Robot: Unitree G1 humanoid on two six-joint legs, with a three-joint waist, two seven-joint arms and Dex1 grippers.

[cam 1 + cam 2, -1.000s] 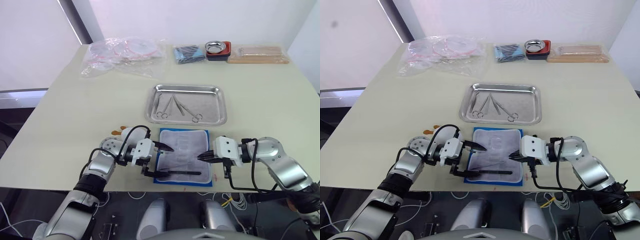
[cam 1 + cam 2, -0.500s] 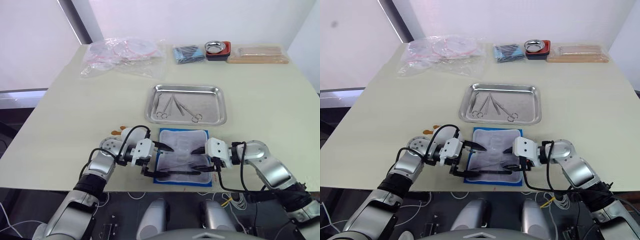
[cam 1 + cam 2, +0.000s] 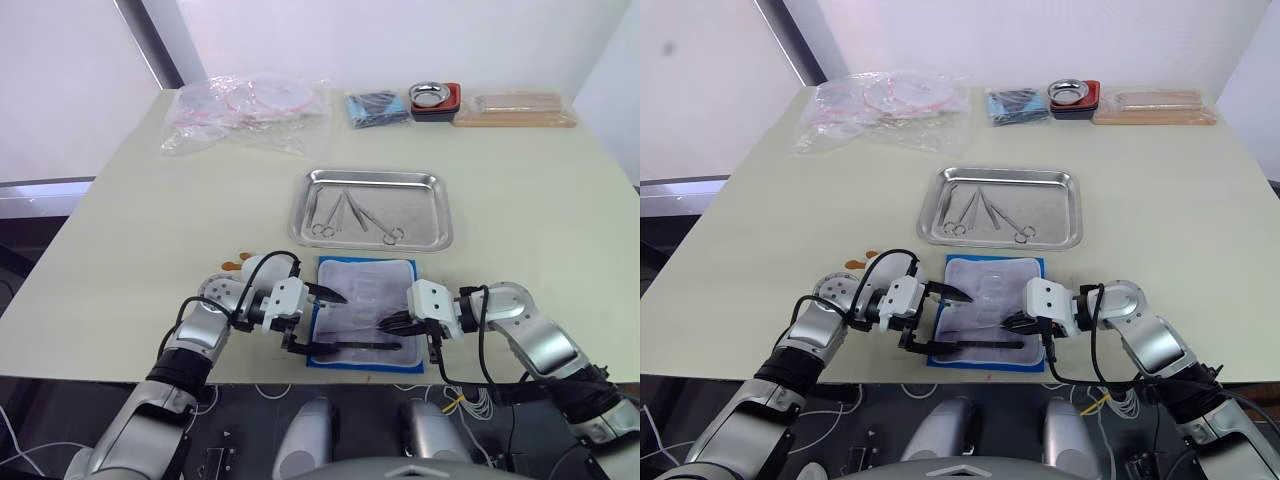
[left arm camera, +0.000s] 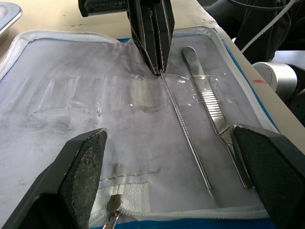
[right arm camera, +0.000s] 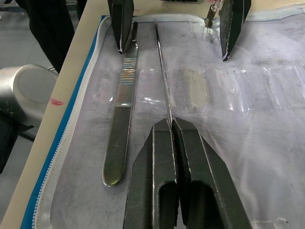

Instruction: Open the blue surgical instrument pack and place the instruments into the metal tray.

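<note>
The blue surgical instrument pack (image 3: 366, 285) lies unfolded near the table's front edge, pale lining up. Two instruments rest on its near part: a thin steel probe (image 5: 162, 67) and a flat ridged tool (image 5: 121, 119). My right gripper (image 5: 171, 125) is shut on the probe's end, reaching in from the pack's right side (image 3: 386, 325). My left gripper (image 4: 169, 134) stands open over the pack's left edge (image 3: 322, 323), its fingers either side of both tools. The metal tray (image 3: 375, 176) sits just beyond the pack and holds several instruments (image 3: 350, 214).
The pack's near side lies at the table's front edge. Along the far edge are clear plastic bags (image 3: 245, 110), a dark blue bundle (image 3: 378, 108), a small steel bowl (image 3: 432, 97) on a red-black base and a wooden board (image 3: 520, 108).
My right gripper has moved left over the pack, opened, then shut on the thin probe's end. The left gripper has stayed in place, open.
</note>
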